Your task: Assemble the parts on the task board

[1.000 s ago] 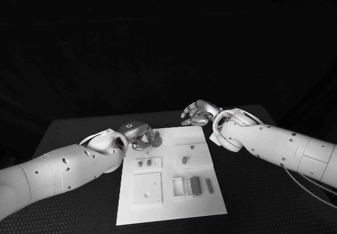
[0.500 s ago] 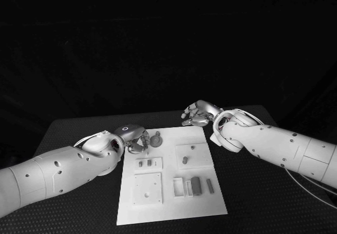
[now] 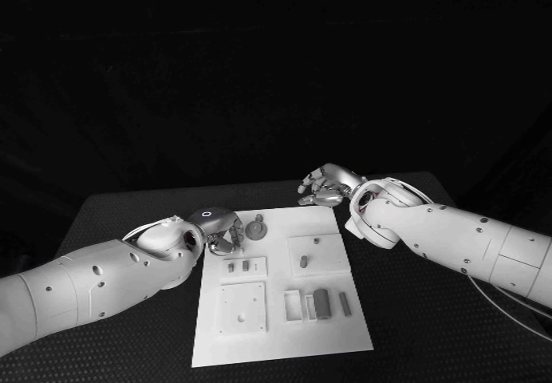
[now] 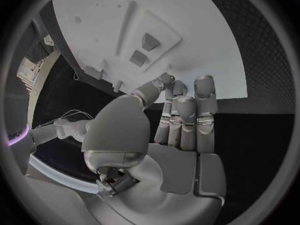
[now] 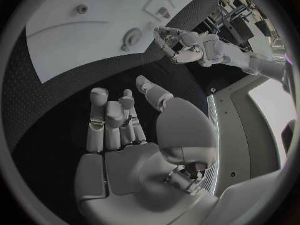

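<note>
Head view: high, looking down over black table (image 3: 127,209), task board (image 3: 281,331) centred. Left wrist view: close behind left hand (image 4: 181,120), facing board. Right wrist view: behind right hand (image 5: 125,130), farther off. Board common to all three.

Left hand (image 3: 221,233) covered the far-left corner of the task board (image 3: 276,339) in the head view; fingertip contact with the board couldn't be judged there. In the left wrist view the fingers (image 4: 185,116) hid a strip of board behind them, and the board's far end was cut by the circle's rim. Small parts (image 3: 321,303) in the near-right tray were too small to tell their shapes (same for the peg (image 3: 302,261) in the right-hand block). Right hand (image 3: 328,185) sat in plain view beside its own wrist housing, so its part-curled fingers could be seen from the head camera. The flat oval piece (image 3: 258,230) near the left hand: make-up unreadable.
</note>
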